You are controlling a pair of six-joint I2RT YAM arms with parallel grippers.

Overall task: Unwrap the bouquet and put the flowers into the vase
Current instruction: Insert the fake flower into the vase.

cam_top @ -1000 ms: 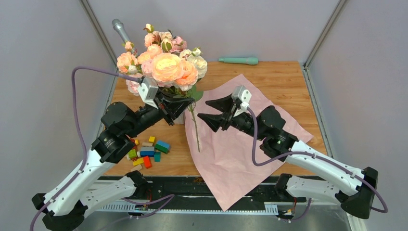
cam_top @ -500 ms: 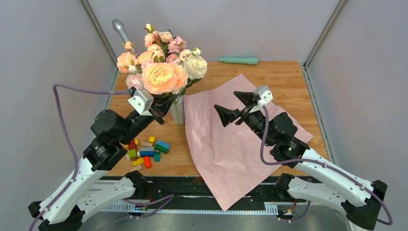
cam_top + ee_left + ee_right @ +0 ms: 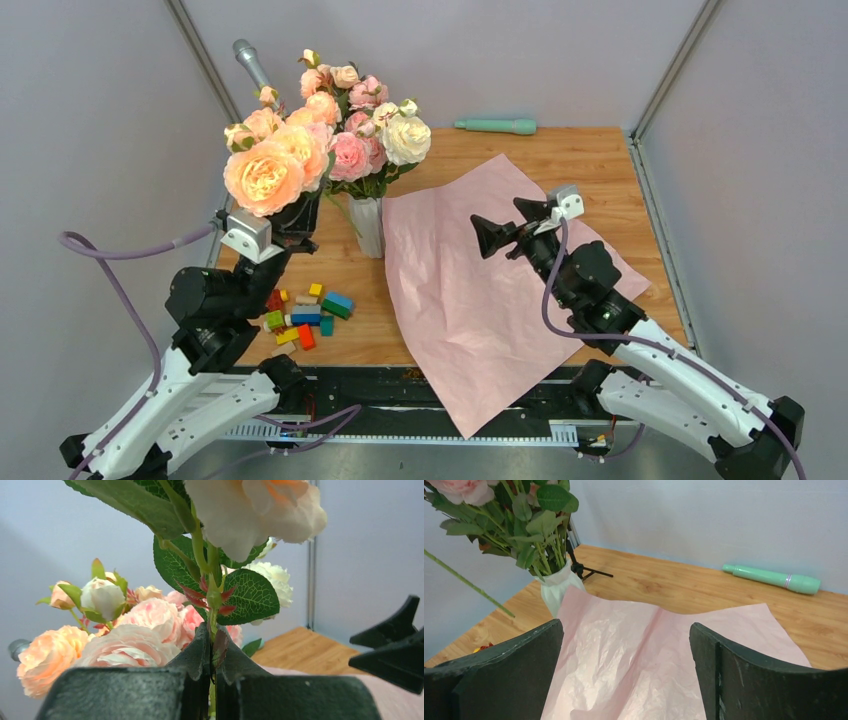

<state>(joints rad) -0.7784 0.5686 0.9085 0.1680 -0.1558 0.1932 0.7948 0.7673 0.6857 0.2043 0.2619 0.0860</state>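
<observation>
The white ribbed vase stands at mid-table with a full bunch of peach, pink and cream-white roses in it. No wrapped bouquet shows; its pink paper lies spread flat to the right of the vase. My left gripper is shut on the green stem of a large peach bloom, held up left of the vase. My right gripper hangs wide open over the paper with nothing between its fingers.
Several coloured blocks lie at the front left. A mint-green cylinder rests by the back wall, and a grey handle leans in the back left corner. A small black stand sits behind the vase. The paper overhangs the near edge.
My left arm has swung left and back, carrying the peach bloom away from above the vase. My right gripper has opened wide and drawn back to the right.
</observation>
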